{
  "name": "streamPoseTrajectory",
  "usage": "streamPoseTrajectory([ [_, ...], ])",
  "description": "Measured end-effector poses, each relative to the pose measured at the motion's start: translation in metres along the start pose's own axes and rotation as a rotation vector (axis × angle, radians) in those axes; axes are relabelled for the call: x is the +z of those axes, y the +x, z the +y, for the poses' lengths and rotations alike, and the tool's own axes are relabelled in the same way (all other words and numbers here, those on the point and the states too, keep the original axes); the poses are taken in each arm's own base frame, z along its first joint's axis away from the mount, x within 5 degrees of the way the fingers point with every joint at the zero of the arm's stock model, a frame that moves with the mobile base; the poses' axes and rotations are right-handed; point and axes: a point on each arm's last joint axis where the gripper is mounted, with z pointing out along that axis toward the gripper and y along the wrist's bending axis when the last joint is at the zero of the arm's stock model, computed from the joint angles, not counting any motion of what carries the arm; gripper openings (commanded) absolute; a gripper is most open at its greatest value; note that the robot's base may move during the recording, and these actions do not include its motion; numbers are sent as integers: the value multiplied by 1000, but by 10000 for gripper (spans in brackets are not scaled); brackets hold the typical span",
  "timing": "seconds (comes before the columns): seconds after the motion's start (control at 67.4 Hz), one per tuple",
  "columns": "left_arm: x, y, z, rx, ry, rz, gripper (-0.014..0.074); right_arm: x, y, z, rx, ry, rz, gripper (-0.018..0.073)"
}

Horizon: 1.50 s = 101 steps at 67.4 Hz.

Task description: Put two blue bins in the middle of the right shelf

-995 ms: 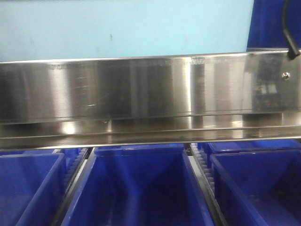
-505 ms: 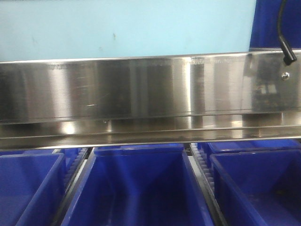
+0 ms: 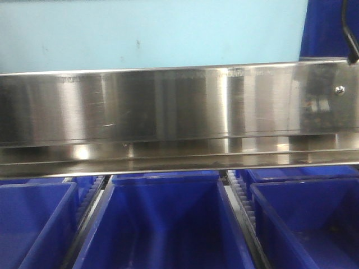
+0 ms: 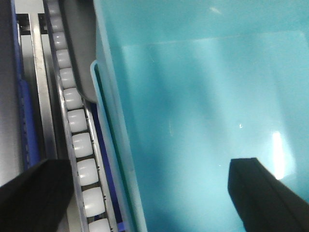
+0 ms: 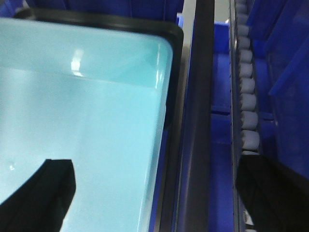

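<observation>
A pale blue bin (image 3: 151, 33) fills the top of the front view, standing behind the brushed steel rail of the right shelf middle (image 3: 168, 106). In the left wrist view my left gripper (image 4: 149, 193) is open and straddles the bin's left wall (image 4: 108, 121), with one finger (image 4: 263, 193) inside the bin and the other outside. My right gripper (image 5: 157, 193) is also open and straddles the bin's right wall (image 5: 161, 111); one finger (image 5: 43, 193) is over the bin's floor. Neither gripper presses on the wall.
Dark blue bins (image 3: 162, 224) sit side by side on the lower tier. White roller tracks (image 4: 77, 121) (image 5: 248, 87) run along both sides of the pale bin. A screw head (image 3: 339, 89) marks the rail's right end. A black cable (image 3: 350, 33) hangs at top right.
The pale bin's right edge has crept slightly to the right in the front view. The black cable at the top right has shifted right and now shows less.
</observation>
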Motion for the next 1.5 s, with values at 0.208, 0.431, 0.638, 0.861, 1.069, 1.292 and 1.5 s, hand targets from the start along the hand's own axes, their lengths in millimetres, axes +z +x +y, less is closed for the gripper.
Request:
streamPoseTrajectory([
  [0.208,-2,6,3,19,-34,46,547,-2,2,-1,2,0,2,548],
  [0.431,13,19,9,6,-48,102,547,29,26,0,-10,22,136,548],
  [0.638,34,38,15,-20,-50,189,547,57,54,2,-2,22,275,548],
  [0.861,51,55,18,-51,-30,243,547,73,74,7,20,-21,356,478],
  [1.069,60,60,10,-28,-15,231,349,75,79,7,27,-30,331,196],
  [1.292,61,59,8,-25,-12,217,-110,76,79,9,31,-52,326,-163],
  [1.5,61,59,9,-22,-24,216,-111,75,79,10,42,-69,321,-162],
])
